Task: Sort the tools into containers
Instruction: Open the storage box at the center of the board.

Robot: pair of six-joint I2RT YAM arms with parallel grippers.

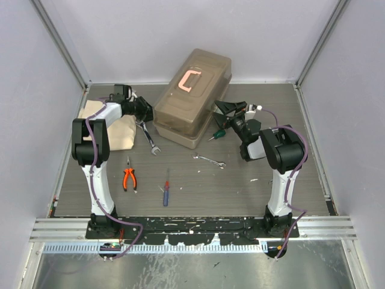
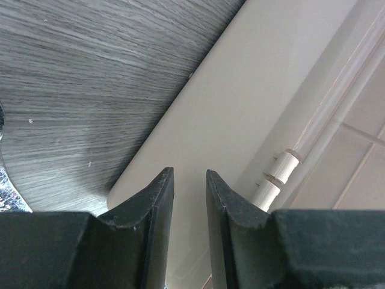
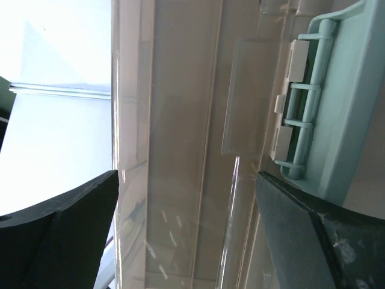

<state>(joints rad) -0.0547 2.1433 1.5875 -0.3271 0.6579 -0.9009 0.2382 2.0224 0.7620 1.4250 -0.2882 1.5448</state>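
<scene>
Left tool (image 2: pixel 189 174), narrowly apart, steadies the toolbox (image 1: pixel 180 114), I judge; right tool (image 3: pixel 186 177) gapes wide to free its latch (image 3: pixel 337 90).

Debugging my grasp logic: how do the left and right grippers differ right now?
The left gripper has its jaws nearly together with a thin empty gap; the right gripper stands wide open. The left sits at the left side of the toolbox, the right at the side with the pale green latch. Both hold nothing.
</scene>
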